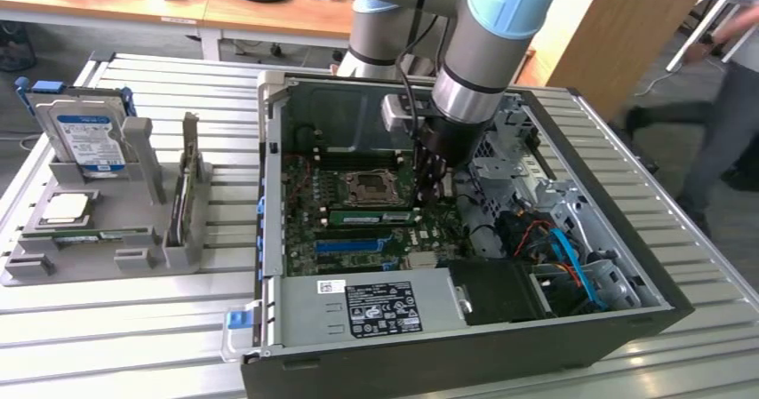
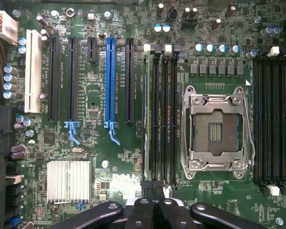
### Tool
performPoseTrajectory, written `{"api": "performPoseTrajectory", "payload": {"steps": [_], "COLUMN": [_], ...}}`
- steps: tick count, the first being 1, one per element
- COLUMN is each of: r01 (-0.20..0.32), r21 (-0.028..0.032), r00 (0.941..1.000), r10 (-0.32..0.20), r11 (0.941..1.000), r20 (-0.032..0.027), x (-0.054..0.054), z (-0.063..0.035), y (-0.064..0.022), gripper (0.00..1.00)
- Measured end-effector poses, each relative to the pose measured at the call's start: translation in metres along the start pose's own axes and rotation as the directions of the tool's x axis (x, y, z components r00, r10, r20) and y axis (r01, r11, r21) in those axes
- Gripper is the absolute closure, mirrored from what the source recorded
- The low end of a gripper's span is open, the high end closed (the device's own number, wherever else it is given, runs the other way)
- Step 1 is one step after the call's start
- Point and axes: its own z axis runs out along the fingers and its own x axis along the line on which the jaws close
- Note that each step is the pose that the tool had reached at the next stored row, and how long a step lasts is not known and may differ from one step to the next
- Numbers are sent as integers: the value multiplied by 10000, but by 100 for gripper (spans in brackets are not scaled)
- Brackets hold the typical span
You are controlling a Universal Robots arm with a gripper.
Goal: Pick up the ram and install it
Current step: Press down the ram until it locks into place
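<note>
While inside the case [image 1: 270,239], arm [image 1: 475,70] vertical.

The shut claw [image 2: 150,200] hangs over the motherboard [image 2: 109,157], at the end of the ram [image 2: 146,109] seated in a black slot beside the empty CPU socket [image 2: 215,131].

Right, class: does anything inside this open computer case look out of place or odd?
The CPU socket is empty, its bare contacts exposed with no processor fitted. Otherwise nothing stands out: the ram sits straight in its slot beside the socket, by the shut gripper.
</note>
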Motion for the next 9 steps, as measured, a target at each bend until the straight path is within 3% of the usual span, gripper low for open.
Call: {"api": "performPoseTrajectory", "payload": {"steps": [3,9], "r01": [1,0], "r21": [0,8], "r00": [10000,10000], "r10": [-1,0], "r11": [10000,10000], "r20": [-2,-1], "x": [0,-18], "z": [-1,4], "y": [5,117], "gripper": [89,89]}}
